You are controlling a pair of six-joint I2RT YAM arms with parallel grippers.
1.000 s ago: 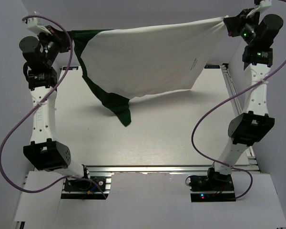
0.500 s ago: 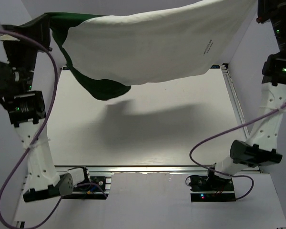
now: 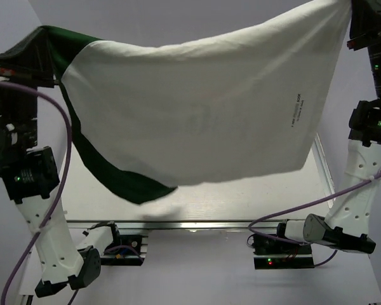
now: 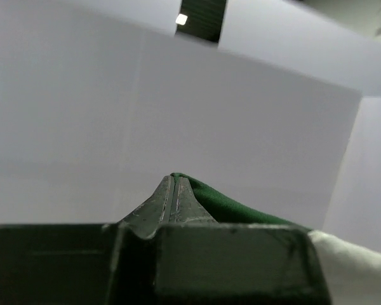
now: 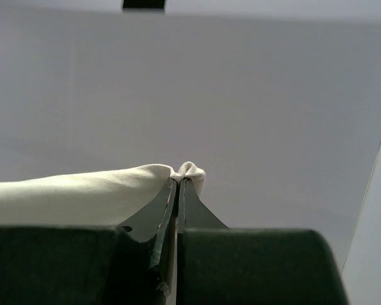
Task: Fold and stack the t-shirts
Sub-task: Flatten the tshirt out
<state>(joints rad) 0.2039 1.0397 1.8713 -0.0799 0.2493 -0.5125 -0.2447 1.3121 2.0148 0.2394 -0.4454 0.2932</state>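
Observation:
A white t-shirt [image 3: 203,121] with dark green sleeves hangs stretched in the air between both arms, high above the table and close to the top camera. My left gripper [image 3: 43,39] is shut on its green sleeve [image 4: 232,206] at the upper left. My right gripper [image 3: 350,7] is shut on a white corner [image 5: 190,171] at the upper right. One green sleeve [image 3: 117,181] dangles at the lower left. Small dark lettering [image 3: 296,114] shows near the right side. In both wrist views the fingers pinch cloth against a plain wall.
The white table [image 3: 241,203] lies below, mostly hidden by the shirt. Its metal frame rail [image 3: 203,223] runs along the near edge, with the arm bases [image 3: 282,244] bolted there. Purple cables [image 3: 63,146] loop beside each arm. White walls enclose the space.
Both arms have lifted the shirt much higher and toward the camera. It now covers most of the table, and the green sleeve no longer hangs near the surface.

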